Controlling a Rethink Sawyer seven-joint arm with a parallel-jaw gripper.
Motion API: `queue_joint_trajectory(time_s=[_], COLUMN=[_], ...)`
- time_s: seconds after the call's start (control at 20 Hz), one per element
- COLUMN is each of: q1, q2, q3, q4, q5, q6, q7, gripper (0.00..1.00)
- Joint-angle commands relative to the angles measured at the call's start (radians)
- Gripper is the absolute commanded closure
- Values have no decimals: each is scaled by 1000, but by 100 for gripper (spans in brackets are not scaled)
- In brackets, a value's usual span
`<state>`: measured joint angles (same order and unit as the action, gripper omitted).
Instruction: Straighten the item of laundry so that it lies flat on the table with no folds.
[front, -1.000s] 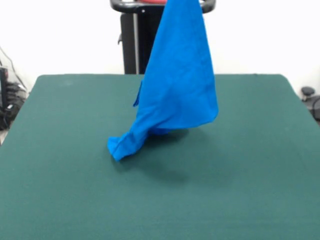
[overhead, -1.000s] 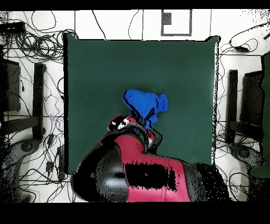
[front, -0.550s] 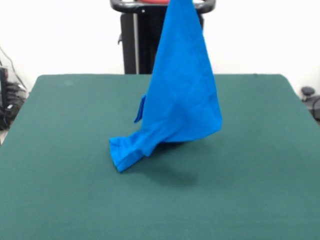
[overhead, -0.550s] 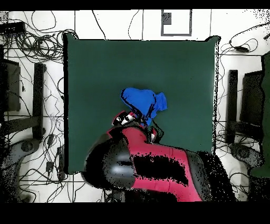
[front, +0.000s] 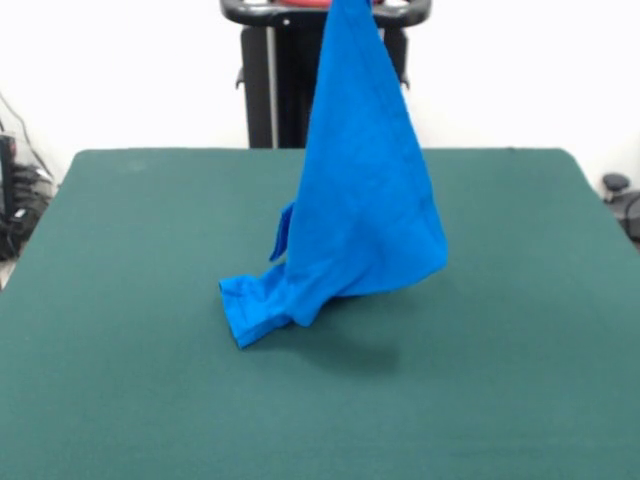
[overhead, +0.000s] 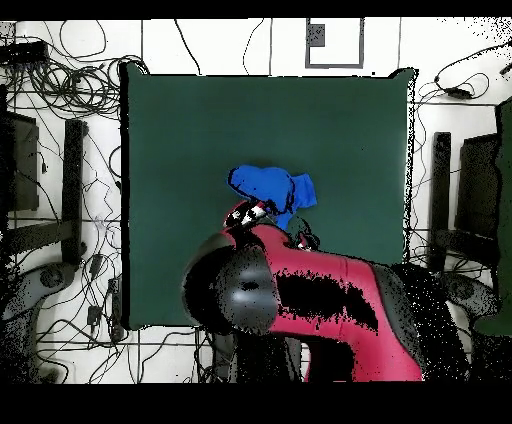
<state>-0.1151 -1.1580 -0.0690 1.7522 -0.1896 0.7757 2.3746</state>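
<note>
The item of laundry (front: 365, 210), a bright blue garment, hangs in a tall cone from above the picture's top edge. Its lower end, a folded sleeve-like part (front: 255, 305), trails on the table (front: 120, 300) near the middle. No lettering shows. In the overhead view the laundry (overhead: 270, 188) is a small bunched blue shape, and my gripper (overhead: 258, 214) sits over its near edge under the red and black arm (overhead: 320, 300). The cloth hangs from the gripper, which is shut on it. The front view does not show the gripper.
The dark green table reaches well beyond the laundry on all sides. The black pedestal (front: 275, 75) stands behind the far edge. Cables and stands (overhead: 60, 200) crowd the floor around the table.
The held top of the laundry has shifted slightly to the left in the front view. More of its lower end now rests on the table. In the overhead view the arm has swung to the right.
</note>
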Motion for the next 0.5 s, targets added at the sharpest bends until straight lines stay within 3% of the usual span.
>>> queue_joint_trajectory(time_s=[0.05,0.25,0.5], q1=[-57,-157,-227], q2=[34,20,17], q3=[130,173,212], q4=[-18,-15,-32], q5=[13,34,10], q6=[160,183,202], q7=[-245,-331,-344], gripper=[100,100,100])
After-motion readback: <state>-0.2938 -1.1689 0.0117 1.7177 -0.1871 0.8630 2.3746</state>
